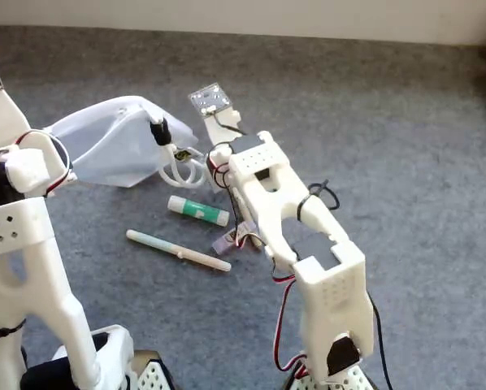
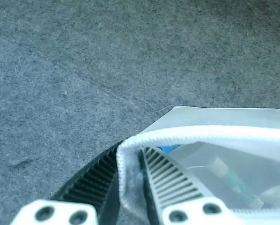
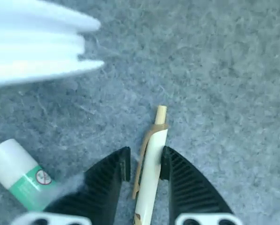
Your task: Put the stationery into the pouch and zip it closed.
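A translucent white pouch [image 1: 113, 145] hangs above the grey carpet, its mouth towards the middle. My left gripper [image 2: 130, 185] is shut on its zipper rim [image 2: 187, 136]; in the high view it sits at the pouch's left end [image 1: 62, 158]. Something green and white [image 2: 233, 185] shows through the pouch wall. My right gripper [image 3: 144, 164] is open around a cream pen [image 3: 149, 168] with a beige clip, just in front of the pouch edge [image 3: 37, 51]. In the high view this gripper [image 1: 178, 161] is at the pouch mouth. A glue stick [image 1: 197, 210] [image 3: 18, 176] and another pen [image 1: 178, 250] lie on the carpet.
A small pale purple piece [image 1: 231, 238] lies beside the right arm, between the glue stick and the loose pen. Open grey carpet [image 1: 405, 138] stretches to the right and behind. The left arm's base [image 1: 32, 268] stands at the front left.
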Robot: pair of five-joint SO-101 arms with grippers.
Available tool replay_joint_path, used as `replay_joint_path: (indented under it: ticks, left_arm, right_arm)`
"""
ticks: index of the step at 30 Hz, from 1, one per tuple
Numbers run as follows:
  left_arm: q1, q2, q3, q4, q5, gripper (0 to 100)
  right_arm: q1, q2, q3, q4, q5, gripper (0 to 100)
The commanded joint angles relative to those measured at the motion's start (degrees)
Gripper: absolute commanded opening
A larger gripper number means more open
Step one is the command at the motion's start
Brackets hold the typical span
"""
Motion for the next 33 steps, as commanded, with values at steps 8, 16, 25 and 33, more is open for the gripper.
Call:
replay_joint_path:
  ticks: [8, 16, 25, 33]
  left_arm:
    - [-1.4, -0.1, -0.7, -0.4, 0.2, 1]
    - [-1.4, -0.1, -0.7, -0.2, 0.1, 1]
    - [-1.4, -0.1, -0.7, -0.3, 0.1, 1]
    - [-1.1, -0.1, -0.7, -0.4, 0.2, 1]
  right_arm:
    - [0.8, 0.7, -3.3, -0.7, 0.1, 10.9]
    - [1.3, 0.7, -3.3, -0.7, 0.5, 0.4]
    - [4.5, 0.1, -3.7, 5.3, 0.5, 0.5]
    - [5.7, -8.9, -3.6, 7.0, 0.5, 0.5]
